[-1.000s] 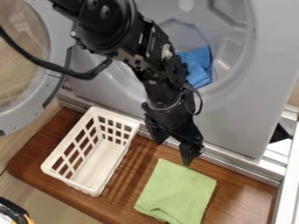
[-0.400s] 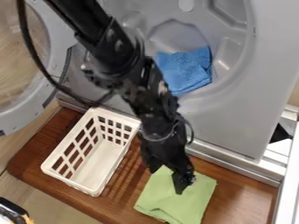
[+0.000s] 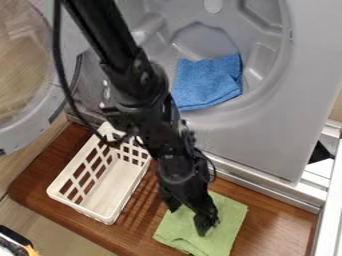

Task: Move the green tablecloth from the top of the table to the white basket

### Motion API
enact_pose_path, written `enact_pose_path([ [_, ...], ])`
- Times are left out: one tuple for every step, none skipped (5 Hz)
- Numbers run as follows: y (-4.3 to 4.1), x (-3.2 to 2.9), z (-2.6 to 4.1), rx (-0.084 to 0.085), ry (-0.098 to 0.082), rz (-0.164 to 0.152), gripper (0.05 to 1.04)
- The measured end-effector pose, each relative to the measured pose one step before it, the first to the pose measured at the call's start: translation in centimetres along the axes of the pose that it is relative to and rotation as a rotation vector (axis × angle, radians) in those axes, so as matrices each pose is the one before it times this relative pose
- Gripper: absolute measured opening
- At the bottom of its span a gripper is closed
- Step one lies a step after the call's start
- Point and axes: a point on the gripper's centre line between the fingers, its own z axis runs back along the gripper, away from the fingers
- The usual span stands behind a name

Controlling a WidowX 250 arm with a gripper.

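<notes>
The black gripper (image 3: 186, 220) hangs over the middle of the green cloth (image 3: 226, 227), its two fingers spread apart. The cloth lies flat and folded on the brown wooden table (image 3: 270, 230); whether the fingertips touch it I cannot tell. To the left of the cloth stands the white basket (image 3: 107, 219), upright on the same table, with its bare bottom visible and part of its back rim behind the arm.
A blue cloth (image 3: 207, 82) lies inside the grey drum of the machine behind the table. The machine's round door (image 3: 47, 95) stands open at the left. A metal rail (image 3: 267, 186) runs along the table's back edge.
The gripper has come down. The green cloth and the basket have not moved.
</notes>
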Motion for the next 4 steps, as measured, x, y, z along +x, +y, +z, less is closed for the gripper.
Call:
enact_pose_path([
  [0.140, -0.331, -1.528, 0.0229, 0.0055, -0.0107, 0.999],
  [-0.015, 0.494, -0.810, -0.0041, -0.0138, -0.0046, 0.948],
  [-0.052, 0.383, -0.223, -0.0073, -0.0066, 0.0022, 0.678],
  [0.138, -0.031, -0.046, 0.0068, 0.0123, -0.0054, 0.398],
])
